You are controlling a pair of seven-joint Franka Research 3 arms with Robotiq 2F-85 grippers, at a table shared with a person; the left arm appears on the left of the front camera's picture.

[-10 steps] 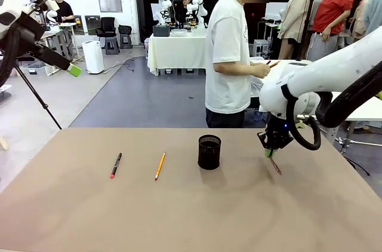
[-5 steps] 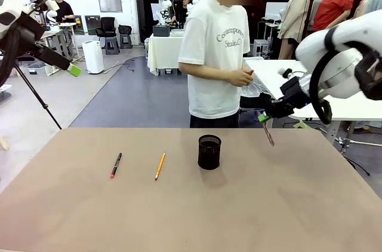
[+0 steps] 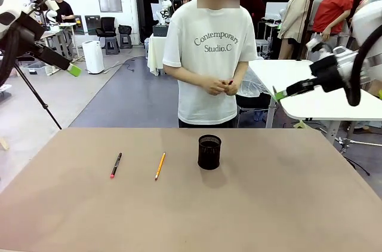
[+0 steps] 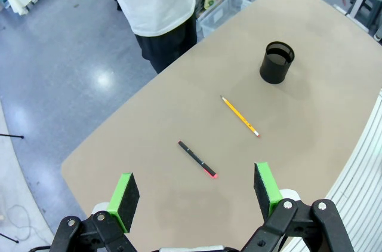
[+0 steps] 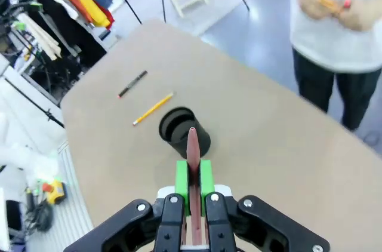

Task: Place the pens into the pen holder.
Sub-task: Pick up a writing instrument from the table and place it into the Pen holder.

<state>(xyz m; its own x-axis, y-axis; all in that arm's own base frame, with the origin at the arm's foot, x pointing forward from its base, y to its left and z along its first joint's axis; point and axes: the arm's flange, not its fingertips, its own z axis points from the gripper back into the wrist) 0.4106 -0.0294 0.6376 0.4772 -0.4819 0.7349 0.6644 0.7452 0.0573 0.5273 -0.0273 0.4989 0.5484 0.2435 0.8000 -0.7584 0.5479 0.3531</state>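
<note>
**Pen is up in the air, and it could slip or knock the cup**

A second ago the right gripper [image 3: 278, 93] was down low on the table [image 3: 280, 204], at 3 o'clock from the pen holder [image 3: 209, 151]. Now it has gone up high and out to about 2 o'clock from the cup. The person [image 3: 209, 55] has turned to face the table. The cup and the two pens lying on the table have not moved.

From its own wrist camera, the right gripper is squeezed shut on a reddish pen [image 5: 192, 144]. The pen pokes out past the green pads, with its tip pointing at 12 o'clock, toward the cup. The left gripper [image 4: 195, 187] hangs high over the table, spread wide with nothing in it.

The pen holder stands upright in the middle of the table. The yellow pencil [image 3: 160, 165] lies at 9 o'clock from it. The black pen [image 3: 116, 165] with the red end lies farther out the same way. Neither touches the cup.

What could go wrong, I think:

- The pads hold just a thin stick. A quick swing could make it slide or tilt.
- The cup looks small and light. If the pen comes in slanted, its tip could hit the rim and tip the cup over.
- If it is let go from too high, the pen could bounce out or miss.
- The person stands close at the far edge, so a wide swing could come near their hands.
</note>
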